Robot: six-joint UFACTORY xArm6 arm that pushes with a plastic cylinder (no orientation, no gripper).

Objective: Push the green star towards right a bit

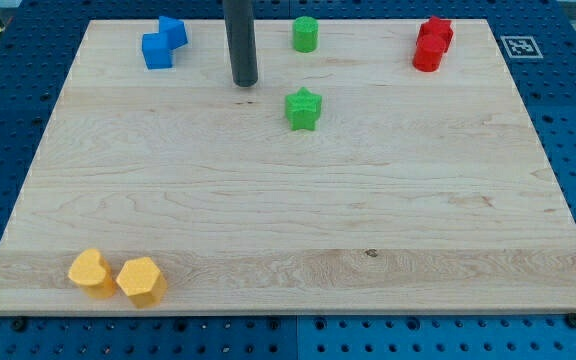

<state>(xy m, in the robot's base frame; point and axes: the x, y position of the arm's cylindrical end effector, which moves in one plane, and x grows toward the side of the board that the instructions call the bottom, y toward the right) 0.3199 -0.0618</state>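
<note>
The green star [304, 108] lies on the wooden board [288, 230] a little above the middle. My tip [245, 81] stands on the board to the star's upper left, apart from it by about a block's width. The dark rod rises from the tip out of the view's top.
A green cylinder-like block [305, 34] sits above the star near the top edge. Two blue blocks [164, 43] touch at the top left. Two red blocks [432, 44] touch at the top right. Two yellow blocks [116, 276] sit at the bottom left.
</note>
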